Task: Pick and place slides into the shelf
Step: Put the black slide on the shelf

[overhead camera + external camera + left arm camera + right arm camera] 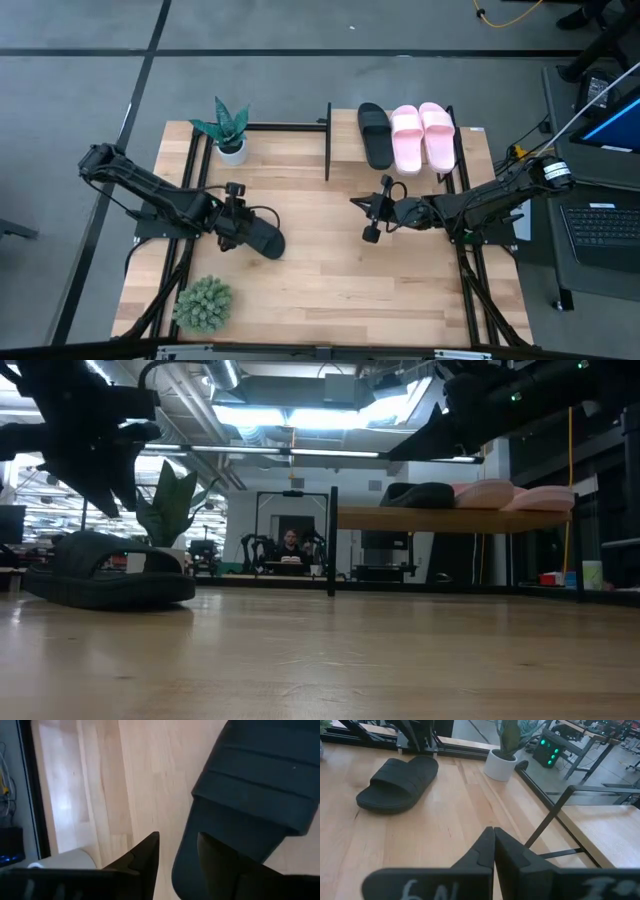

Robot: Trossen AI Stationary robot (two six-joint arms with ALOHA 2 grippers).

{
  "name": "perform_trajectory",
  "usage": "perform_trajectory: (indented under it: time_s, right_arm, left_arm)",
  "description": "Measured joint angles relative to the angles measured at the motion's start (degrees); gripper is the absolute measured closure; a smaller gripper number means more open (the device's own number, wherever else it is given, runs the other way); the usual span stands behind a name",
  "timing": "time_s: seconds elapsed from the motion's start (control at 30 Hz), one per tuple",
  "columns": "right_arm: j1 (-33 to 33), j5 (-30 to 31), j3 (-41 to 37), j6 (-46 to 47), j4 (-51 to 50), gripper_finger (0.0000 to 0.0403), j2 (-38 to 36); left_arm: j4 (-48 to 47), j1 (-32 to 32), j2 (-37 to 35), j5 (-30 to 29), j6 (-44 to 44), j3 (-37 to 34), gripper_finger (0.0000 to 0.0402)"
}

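Slides: one black [375,135] and the pink pair [423,136] sit on the shelf [467,140]. Last black slide [262,238] lies flat on the table, left gripper [238,215] part open above it. Right gripper [372,208] pinched closed, empty.

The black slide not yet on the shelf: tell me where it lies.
In the high view the loose black slide lies flat on the tabletop, left of centre, right beside the left gripper, between the two potted plants and far from the shelf.

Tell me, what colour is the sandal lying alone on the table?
Black. The lone slide shows best in the right wrist view, lying flat on the pale wood tabletop.
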Motion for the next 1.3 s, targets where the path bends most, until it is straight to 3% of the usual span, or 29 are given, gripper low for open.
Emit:
perform_trajectory:
  time_s: [0.53, 0.63, 0.73, 1.03, 1.3]
  right_arm:
    - [0.00, 0.00, 0.02, 0.02, -0.09, 0.0393, 0.00]
    - [0.00, 0.00, 0.02, -0.01, -0.09, 0.0393, 0.00]
    - [0.00, 0.00, 0.02, 0.02, -0.13, 0.0393, 0.00]
    - [0.00, 0.00, 0.02, 0.04, -0.35, 0.0393, 0.00]
    - [-0.07, -0.02, 0.02, 0.08, -0.43, 0.0393, 0.00]
  left_arm:
    - [2.38, -0.04, 8.75, 2.97, 4.32, 0.07, 0.0276]
    - [6.52, -0.02, 10.06, 3.03, 4.44, 0.25, 0.0276]
    - [11.73, -0.02, 10.61, 3.07, 5.93, 0.29, 0.0276]
    - [13.34, 0.00, 10.32, 3.23, 7.25, 0.32, 0.0276]
    - [21.73, 0.02, 10.35, 7.25, 7.31, 0.32, 0.0276]
